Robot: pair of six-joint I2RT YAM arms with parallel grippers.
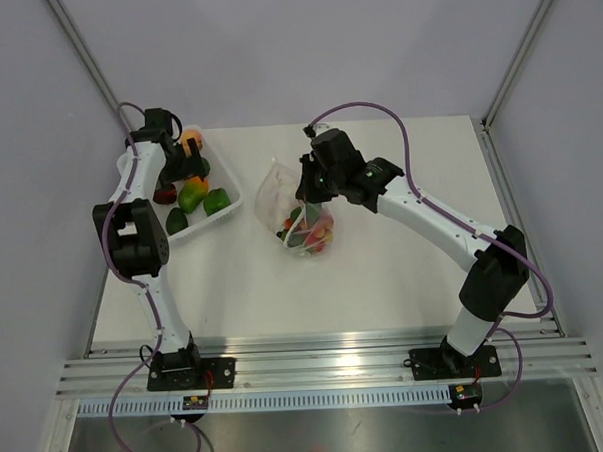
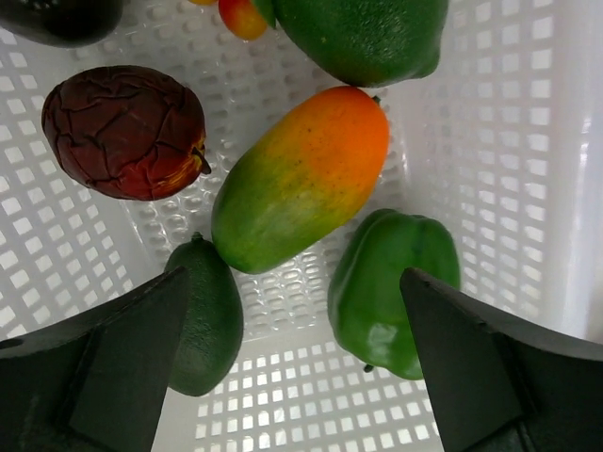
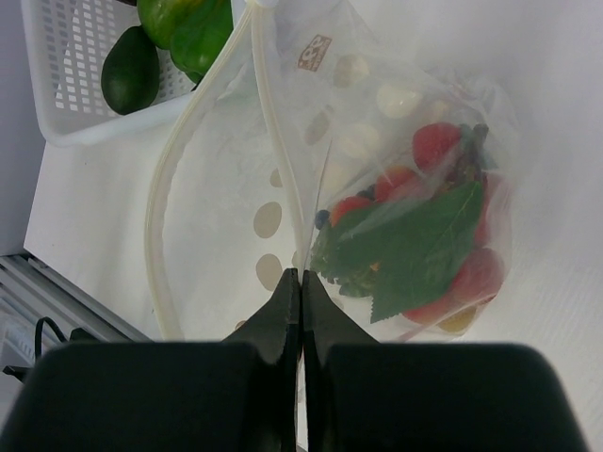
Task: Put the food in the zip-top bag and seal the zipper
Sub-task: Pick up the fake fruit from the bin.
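Over tray (image 2: 528, 141), L gripper (image 2: 292, 282) wide above mango (image 2: 301, 179); R gripper (image 3: 301, 282) pinching zip-top bag (image 3: 377, 113).

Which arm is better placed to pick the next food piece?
Left: the left claw, open, hangs over the mango in the white tray; the right claw is shut on the rim of the zip-top bag.

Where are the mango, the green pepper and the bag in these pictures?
mango (image 2: 301, 179), left wrist view, middle of its orange-green skin.
green pepper (image 2: 396, 282), left wrist view, its glossy side.
bag (image 3: 377, 66), right wrist view, clear upper wall.
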